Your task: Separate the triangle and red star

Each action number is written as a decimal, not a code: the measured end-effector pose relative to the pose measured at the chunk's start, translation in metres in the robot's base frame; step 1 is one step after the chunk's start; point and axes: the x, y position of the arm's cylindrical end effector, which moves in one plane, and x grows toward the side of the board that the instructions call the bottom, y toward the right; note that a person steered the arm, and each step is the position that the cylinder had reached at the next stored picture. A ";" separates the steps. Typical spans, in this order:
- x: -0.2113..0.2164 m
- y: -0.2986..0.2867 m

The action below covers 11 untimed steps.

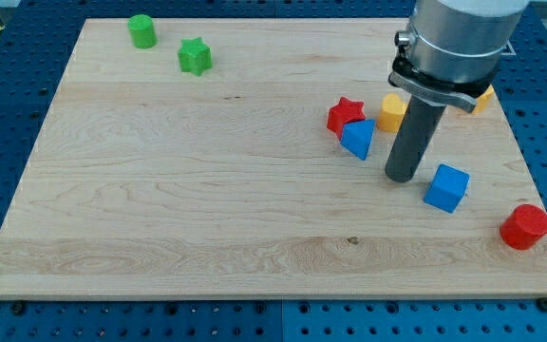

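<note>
The red star [344,114] lies right of the board's middle, touching the blue triangle [357,139] just below and to its right. My tip [402,177] rests on the board to the right of the blue triangle, a short gap away, and left of the blue cube [446,187]. The rod rises from the tip to the arm's grey body at the view's top right.
A yellow block [393,112] sits right of the red star, partly behind the rod. Another yellow block [483,98] peeks out behind the arm. A red cylinder [524,226] is at the lower right. A green cylinder [141,30] and green star [195,56] are at the top left.
</note>
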 end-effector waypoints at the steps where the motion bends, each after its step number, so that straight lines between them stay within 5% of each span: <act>1: -0.030 -0.003; 5: -0.082 -0.034; 10: -0.097 -0.106; 11: -0.097 -0.070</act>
